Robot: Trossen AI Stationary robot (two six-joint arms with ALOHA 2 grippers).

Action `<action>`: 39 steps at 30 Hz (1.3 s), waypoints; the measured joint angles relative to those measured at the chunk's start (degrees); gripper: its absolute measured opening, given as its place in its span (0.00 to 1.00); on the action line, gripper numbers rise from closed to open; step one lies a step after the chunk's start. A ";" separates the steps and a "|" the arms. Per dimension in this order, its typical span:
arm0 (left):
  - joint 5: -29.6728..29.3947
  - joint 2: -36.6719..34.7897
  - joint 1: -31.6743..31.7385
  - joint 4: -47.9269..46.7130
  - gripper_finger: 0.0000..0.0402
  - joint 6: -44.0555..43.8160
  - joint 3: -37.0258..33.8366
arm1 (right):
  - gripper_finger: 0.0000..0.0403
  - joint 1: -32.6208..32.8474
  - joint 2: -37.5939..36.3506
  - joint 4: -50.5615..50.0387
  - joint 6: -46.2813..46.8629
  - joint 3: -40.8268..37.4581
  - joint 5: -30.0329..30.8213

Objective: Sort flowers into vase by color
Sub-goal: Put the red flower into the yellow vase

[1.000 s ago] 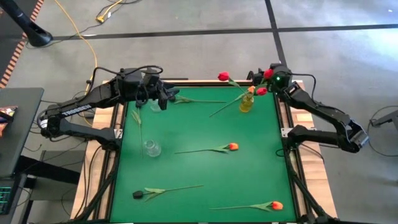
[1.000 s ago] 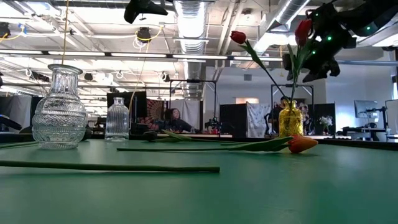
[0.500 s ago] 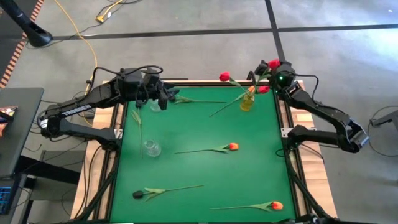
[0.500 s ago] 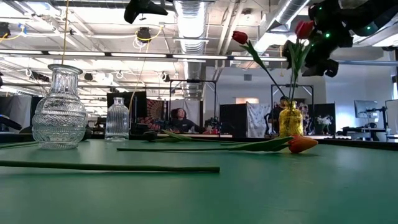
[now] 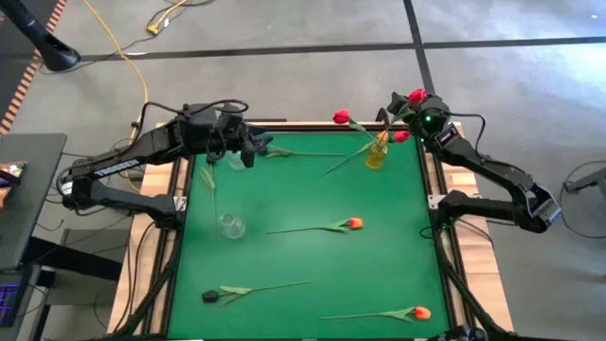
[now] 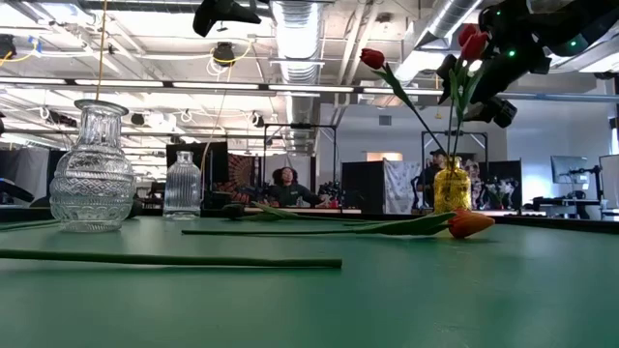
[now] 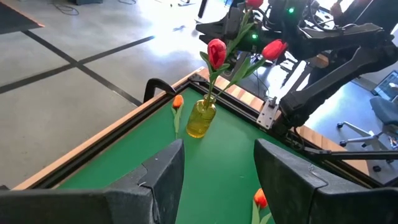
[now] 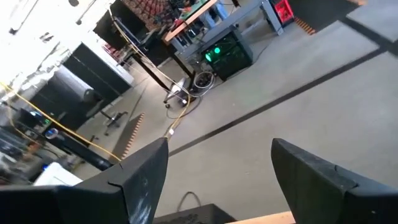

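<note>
Right gripper [image 5: 423, 112]: fingers spread, nothing being held, above yellow vase [image 5: 376, 155].
Left gripper [image 5: 254, 150]: being kept open, grasping nothing.
Red flowers [image 7: 216, 52]: being held in yellow vase, far corner.
Orange flower [image 5: 354, 224]: lying mid-table.

Right gripper [image 6: 484, 72] sits in the low view's upper right, its fingers in plain view and not gripping the red tulip [image 6: 472, 43].
</note>
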 joint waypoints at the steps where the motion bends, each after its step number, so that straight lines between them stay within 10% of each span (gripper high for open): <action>1: 0.00 0.00 0.02 0.00 0.45 0.04 0.00 | 0.77 0.00 0.00 -0.02 -1.31 0.00 0.01; 23: 0.00 0.00 0.00 -0.02 0.45 0.74 0.00 | 0.77 -0.07 0.00 0.02 -51.26 0.00 0.37; 29: 0.00 0.00 0.01 -0.02 0.45 0.74 0.00 | 0.77 -0.07 0.00 1.22 -52.36 0.00 0.48; 39: 0.00 0.00 0.02 0.00 0.45 0.52 0.00 | 0.77 -0.11 -0.04 5.02 -27.83 0.00 0.48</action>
